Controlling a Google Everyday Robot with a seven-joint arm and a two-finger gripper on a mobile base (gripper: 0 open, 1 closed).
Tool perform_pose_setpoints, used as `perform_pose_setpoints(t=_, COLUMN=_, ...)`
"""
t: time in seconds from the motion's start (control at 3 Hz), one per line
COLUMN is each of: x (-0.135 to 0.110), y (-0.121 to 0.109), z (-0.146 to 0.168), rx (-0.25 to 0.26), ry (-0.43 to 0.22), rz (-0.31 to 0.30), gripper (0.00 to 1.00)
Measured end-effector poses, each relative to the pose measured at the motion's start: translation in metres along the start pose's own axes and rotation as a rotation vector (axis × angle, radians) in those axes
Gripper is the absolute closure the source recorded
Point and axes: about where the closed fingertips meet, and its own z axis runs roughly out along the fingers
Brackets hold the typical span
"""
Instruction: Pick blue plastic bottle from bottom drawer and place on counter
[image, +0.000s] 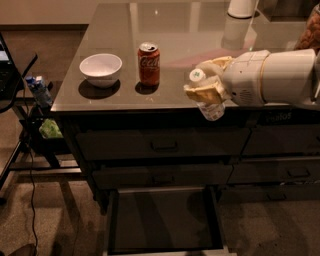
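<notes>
My gripper (206, 89) reaches in from the right and is shut on the blue plastic bottle (209, 109), a small clear bottle with a white cap (197, 75). It holds the bottle tilted in the air at the counter's front edge, right of the red Coca-Cola can. The pale fingers (204, 93) wrap the bottle's upper part; its lower end hangs below them. The counter (190, 30) is a glossy grey top. The bottom drawer (162, 217) is pulled open below, with a bare dark floor.
A red Coca-Cola can (149, 63) and a white bowl (100, 69) stand on the counter's front left. A white container (242, 8) stands at the back right. Two shut drawers with handles (164, 145) are above the open one. A black side table (15, 80) and small blue carton (37, 89) are at left.
</notes>
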Motion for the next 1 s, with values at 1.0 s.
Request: perform_pose_setpoints(t=1.0, x=-0.049, y=-0.036, z=-0.028, rx=0.063, ry=-0.029, rz=-0.054, gripper=1.00)
